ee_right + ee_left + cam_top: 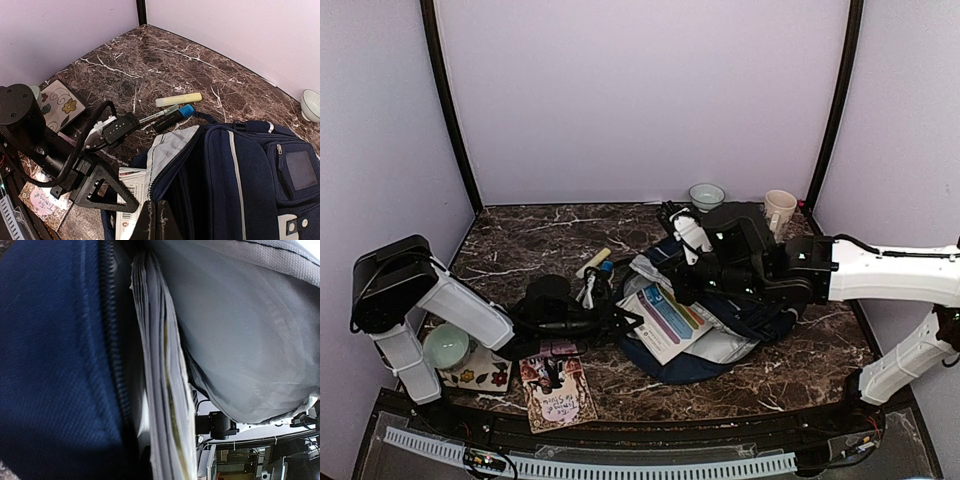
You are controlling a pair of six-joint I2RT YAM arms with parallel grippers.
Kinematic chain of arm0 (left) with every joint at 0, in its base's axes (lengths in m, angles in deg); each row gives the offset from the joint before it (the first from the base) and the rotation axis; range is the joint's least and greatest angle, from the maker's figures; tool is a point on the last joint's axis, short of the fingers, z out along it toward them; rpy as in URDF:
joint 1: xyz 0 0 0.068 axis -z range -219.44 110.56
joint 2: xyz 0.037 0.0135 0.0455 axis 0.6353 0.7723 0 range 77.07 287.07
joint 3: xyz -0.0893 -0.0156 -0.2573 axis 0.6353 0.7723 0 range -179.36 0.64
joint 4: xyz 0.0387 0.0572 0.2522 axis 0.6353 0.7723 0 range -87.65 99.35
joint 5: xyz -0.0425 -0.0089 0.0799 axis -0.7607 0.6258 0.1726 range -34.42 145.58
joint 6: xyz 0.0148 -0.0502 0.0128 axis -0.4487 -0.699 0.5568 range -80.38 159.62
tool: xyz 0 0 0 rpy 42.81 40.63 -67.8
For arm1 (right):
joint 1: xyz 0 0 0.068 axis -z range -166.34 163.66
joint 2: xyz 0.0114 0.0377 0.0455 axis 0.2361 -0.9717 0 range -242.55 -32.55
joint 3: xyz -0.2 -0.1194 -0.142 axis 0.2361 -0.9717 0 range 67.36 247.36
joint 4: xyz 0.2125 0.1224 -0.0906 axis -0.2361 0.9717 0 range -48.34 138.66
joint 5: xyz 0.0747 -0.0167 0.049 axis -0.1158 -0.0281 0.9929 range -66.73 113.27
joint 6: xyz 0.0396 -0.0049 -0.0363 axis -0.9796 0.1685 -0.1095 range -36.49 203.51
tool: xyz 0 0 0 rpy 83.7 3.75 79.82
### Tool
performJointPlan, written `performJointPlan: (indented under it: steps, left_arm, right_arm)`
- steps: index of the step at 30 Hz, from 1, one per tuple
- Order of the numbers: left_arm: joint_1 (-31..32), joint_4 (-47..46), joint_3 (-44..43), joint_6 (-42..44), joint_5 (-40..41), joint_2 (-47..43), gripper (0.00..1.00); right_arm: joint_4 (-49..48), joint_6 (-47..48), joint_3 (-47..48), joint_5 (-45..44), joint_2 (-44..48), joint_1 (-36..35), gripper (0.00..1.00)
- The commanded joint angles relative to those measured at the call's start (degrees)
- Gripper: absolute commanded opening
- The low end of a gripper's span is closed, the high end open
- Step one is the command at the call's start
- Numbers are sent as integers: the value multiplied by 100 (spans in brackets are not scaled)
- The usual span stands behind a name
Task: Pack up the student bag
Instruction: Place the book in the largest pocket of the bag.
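Observation:
The student bag (752, 322), navy with white stripes, lies open at mid-table. A white booklet (670, 318) with coloured bars pokes out of its mouth. My left gripper (131, 204) reaches in from the left and is shut on the booklet's near edge. In the left wrist view the booklet's page edges (160, 365) run between the blue fabric (50, 365) and the grey lining (240, 330); my own fingers do not show there. My right gripper (160, 222) is shut on the bag's zip edge (175, 165) and holds the opening up.
A yellow highlighter (178, 100), a thin pen (157, 115) and a blue-capped marker (172, 116) lie just behind the bag. A small bowl (707, 195) and a mug (780, 210) stand at the back. At front left are a floral card (485, 375), a green bowl (448, 345) and a pink book (555, 390).

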Motion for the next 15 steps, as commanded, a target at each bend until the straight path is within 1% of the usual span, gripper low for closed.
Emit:
performJointPlan:
  steps: [1,3,4,7,8,12,15]
  left_arm:
    - [-22,-625,-325,-145,189,37,0]
    - [-36,-853,-298,-282,129,59,0]
    - [-60,-1095,-253,-462,-50,79,0]
    - [-83,-2341,74,-1075,-592,88,0]
    - [-83,-2496,190,-1196,-654,-1,0]
    - [-119,-2911,743,-1388,-506,-579,0]
    - [-227,-2795,950,-1300,-324,-914,0]
  right_arm:
    - [-931,16,308,104,55,-173,0]
    - [-915,18,325,107,18,-218,0]
    - [-890,28,334,95,6,-239,0]
    - [-749,19,343,-139,11,-255,0]
    - [-727,26,332,-211,24,-257,0]
    - [-771,27,321,-275,38,-258,0]
    - [-830,14,342,-311,9,-255,0]
